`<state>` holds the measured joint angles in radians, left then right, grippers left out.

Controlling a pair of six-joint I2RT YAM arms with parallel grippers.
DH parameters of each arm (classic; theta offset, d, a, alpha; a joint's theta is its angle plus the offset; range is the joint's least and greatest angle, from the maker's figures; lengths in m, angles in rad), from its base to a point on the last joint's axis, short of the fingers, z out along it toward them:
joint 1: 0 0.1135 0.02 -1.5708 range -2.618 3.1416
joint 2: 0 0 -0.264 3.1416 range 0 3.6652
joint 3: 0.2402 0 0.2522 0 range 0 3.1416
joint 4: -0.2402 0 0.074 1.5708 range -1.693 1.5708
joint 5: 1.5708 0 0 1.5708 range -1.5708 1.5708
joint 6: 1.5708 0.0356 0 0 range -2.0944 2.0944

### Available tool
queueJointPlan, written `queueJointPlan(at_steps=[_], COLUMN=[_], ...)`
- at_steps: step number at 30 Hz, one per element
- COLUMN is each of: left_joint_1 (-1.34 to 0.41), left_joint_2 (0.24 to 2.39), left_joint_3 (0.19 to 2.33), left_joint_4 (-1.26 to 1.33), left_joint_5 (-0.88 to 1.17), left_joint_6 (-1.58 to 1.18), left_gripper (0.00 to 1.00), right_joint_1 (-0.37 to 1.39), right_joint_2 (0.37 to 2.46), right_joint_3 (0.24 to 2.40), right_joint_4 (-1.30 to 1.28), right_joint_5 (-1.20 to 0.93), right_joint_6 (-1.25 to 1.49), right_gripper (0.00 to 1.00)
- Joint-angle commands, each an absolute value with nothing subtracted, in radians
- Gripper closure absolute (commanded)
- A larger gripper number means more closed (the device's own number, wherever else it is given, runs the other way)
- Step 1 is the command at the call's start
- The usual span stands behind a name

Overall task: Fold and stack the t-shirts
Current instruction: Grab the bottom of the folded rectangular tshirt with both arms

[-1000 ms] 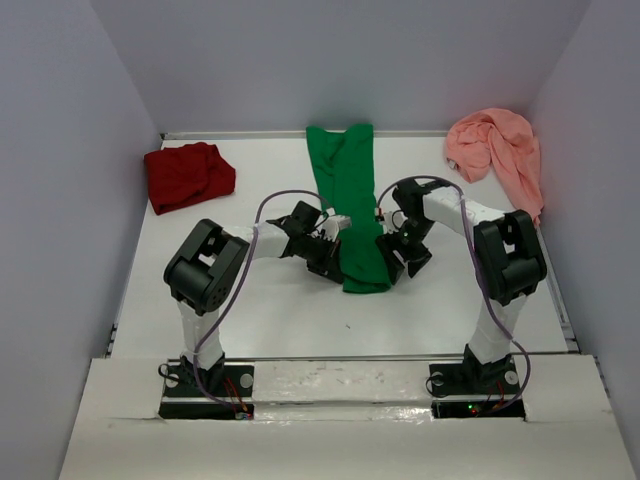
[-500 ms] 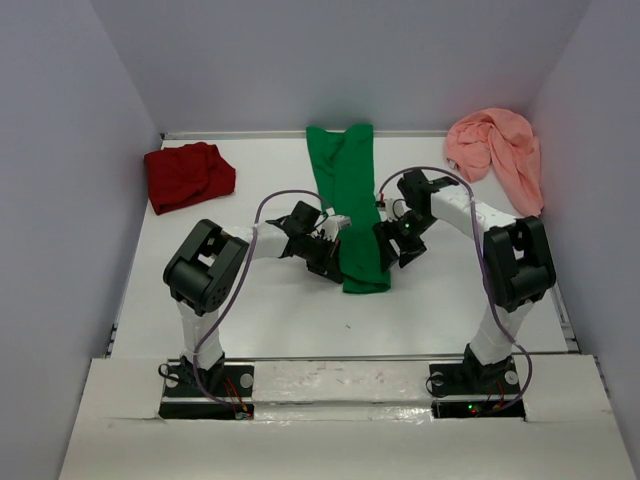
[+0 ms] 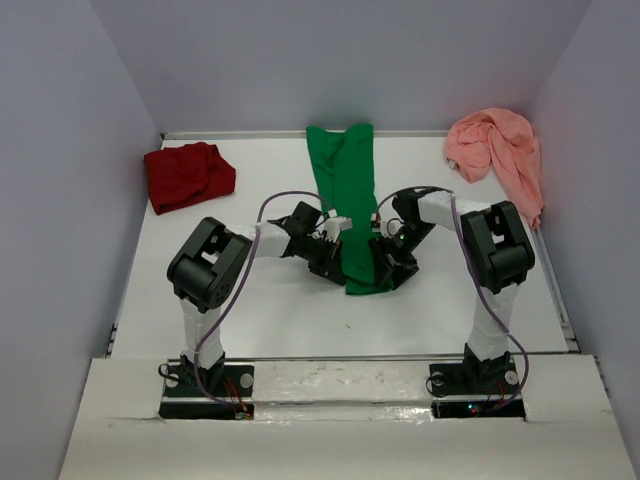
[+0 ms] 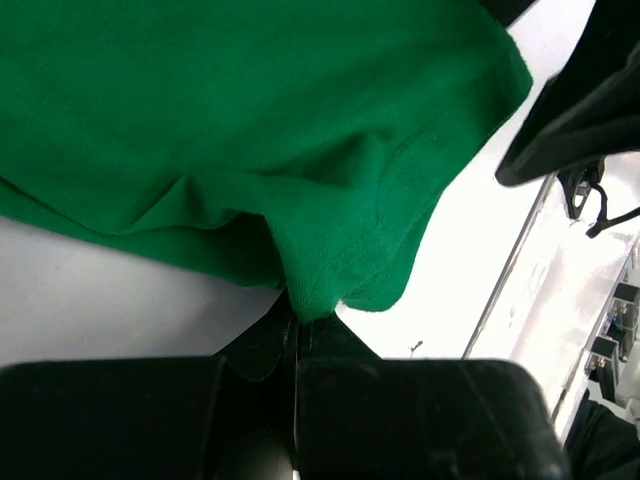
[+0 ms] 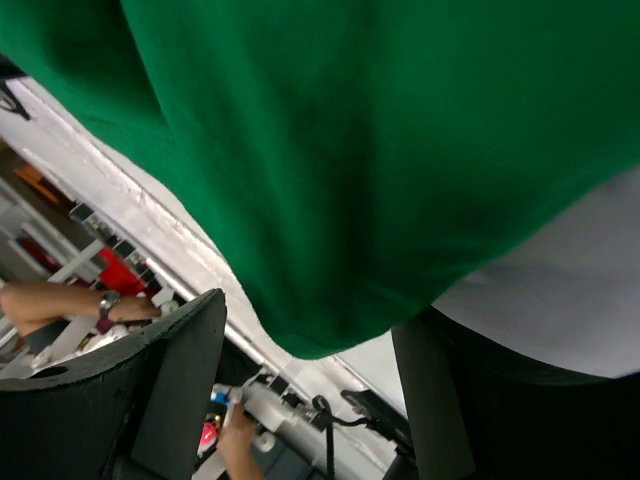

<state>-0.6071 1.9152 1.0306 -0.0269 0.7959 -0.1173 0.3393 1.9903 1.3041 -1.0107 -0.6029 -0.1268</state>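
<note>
Item 1: green shirt (image 3: pixel 345 180). Soft knit cloth laid as a long narrow strip down the middle of the white table (image 3: pixel 260 310). Its far end touches the back edge and its near end lies between the two grippers. The overhead view gives the whole outline. The left wrist view shows the cloth (image 4: pixel 250 120) close up, with a stitched hem, a rounded corner and shallow creases. The right wrist view shows it (image 5: pixel 380 150) as a smooth sheet ending in a hanging lobe.

Item 2: dark red shirt (image 3: pixel 188 175). A crumpled heap at the far left of the table, seen only from overhead.

Item 3: salmon-pink shirt (image 3: pixel 497 150). Bunched at the far right corner, with one part trailing along the right wall. Seen only from overhead.

Item 4: left gripper (image 3: pixel 335 258). Black, at the strip's left edge. In its own view the fingers (image 4: pixel 297 335) are pressed together, pinching a small fold of the green hem.

Item 5: right gripper (image 3: pixel 388 265). Black, at the strip's right edge. In its own view it (image 5: pixel 310 325) stands spread wide, with the green lobe between the fingers and nothing clamped.

Item 6: a person's forearm (image 5: pixel 50 302) with a wristwatch, beyond the table edge, seen in the right wrist view only.
</note>
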Motion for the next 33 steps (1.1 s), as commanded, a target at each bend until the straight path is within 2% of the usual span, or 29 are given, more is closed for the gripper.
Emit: queueJointPlan(at_steps=[1, 5, 7, 8, 9, 10, 21, 33], left_joint_1=[-0.62, -0.626, -0.627, -0.627, -0.627, -0.627, -0.615, -0.529], left_joint_2=[1.959, 1.962, 1.963, 1.967, 1.967, 1.967, 1.918, 1.844], left_joint_3=[1.031, 1.034, 1.034, 1.035, 1.038, 1.039, 1.046, 1.097], left_joint_4=[-0.08, -0.08, -0.083, -0.083, -0.083, -0.084, -0.087, -0.117], left_joint_5=[0.747, 0.747, 0.749, 0.75, 0.753, 0.752, 0.726, 0.756], left_joint_6=[-0.086, -0.086, -0.083, -0.083, -0.081, -0.081, -0.074, -0.064], left_gripper=[1.0, 1.0, 1.0, 1.0, 1.0, 1.0, 1.0, 1.0], right_joint_1=[0.334, 0.334, 0.334, 0.334, 0.334, 0.334, 0.334, 0.334], right_joint_2=[2.011, 1.987, 1.979, 1.979, 1.979, 1.977, 1.865, 1.899], right_joint_3=[1.275, 1.285, 1.292, 1.293, 1.293, 1.293, 1.279, 1.357], right_joint_4=[-1.042, -1.043, -1.046, -1.046, -1.049, -1.049, -0.942, -0.896], right_joint_5=[-0.623, -0.634, -0.635, -0.634, -0.635, -0.638, -0.575, -0.632], right_joint_6=[-0.166, -0.167, -0.167, -0.167, -0.167, -0.172, -0.17, -0.156], right_gripper=[0.28, 0.3, 0.48, 0.69, 0.94, 1.0, 1.0, 1.0])
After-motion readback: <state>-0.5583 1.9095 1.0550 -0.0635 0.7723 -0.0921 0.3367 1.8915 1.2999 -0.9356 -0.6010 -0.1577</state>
